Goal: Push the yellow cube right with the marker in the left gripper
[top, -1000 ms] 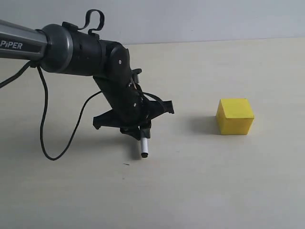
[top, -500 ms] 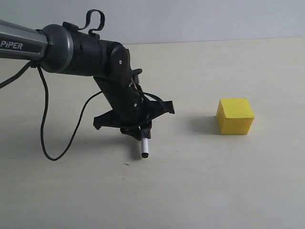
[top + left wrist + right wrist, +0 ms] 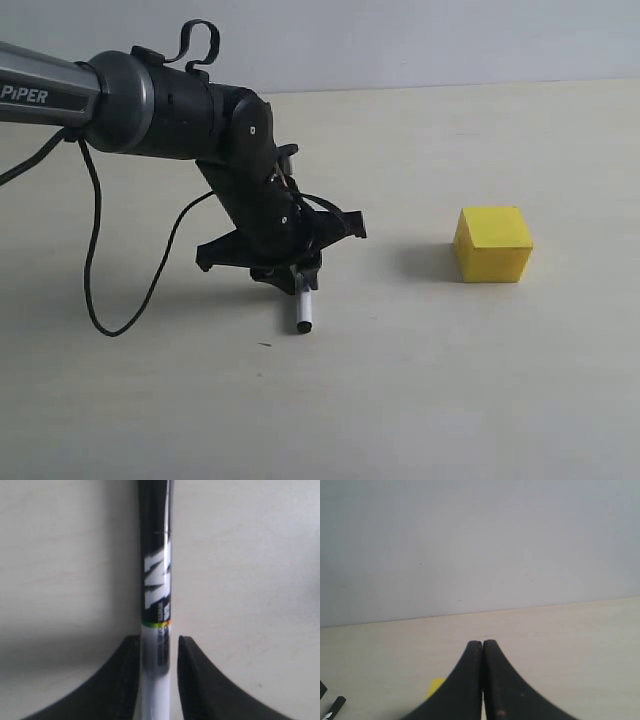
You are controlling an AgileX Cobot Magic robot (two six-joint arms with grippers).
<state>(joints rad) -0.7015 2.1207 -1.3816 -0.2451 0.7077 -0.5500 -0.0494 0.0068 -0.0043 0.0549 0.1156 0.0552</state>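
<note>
One slim marker (image 3: 303, 310) sits nearest the exterior camera. A short white length of barrel ending in a black tip pokes out below the left gripper (image 3: 297, 283). In the left wrist view the marker (image 3: 156, 605) shows more. The barrel is white between the fingers, then comes a thin rainbow band. Beyond that is a glossy black label with white marks, and the far end is black. The left gripper (image 3: 158, 640) is only narrowly parted, its two black fingers (image 3: 187, 652) standing on either side of the white barrel, with a gap.

The marker's long axis runs flat along the table between the jaws, toward the exterior camera, black tip nearest. The tip is on the pale table (image 3: 420, 400).

Farther back and well to the right, the yellow cube (image 3: 493, 243) rests on the table. It is plain, matte and bright, with its shadow falling to its left. It stands well apart from the marker and touches nothing else. Bare tabletop lies between the two.

Behind the gripper, the black arm (image 3: 170, 105) reaches in from the left, a black cable (image 3: 92, 250) looping down beside it.

In the right wrist view the right gripper (image 3: 482, 642) has its jaws pressed together on nothing. A sliver of the yellow cube (image 3: 436, 686) shows beside one finger. The grey wall (image 3: 480, 545) rises beyond the table's far edge.
</note>
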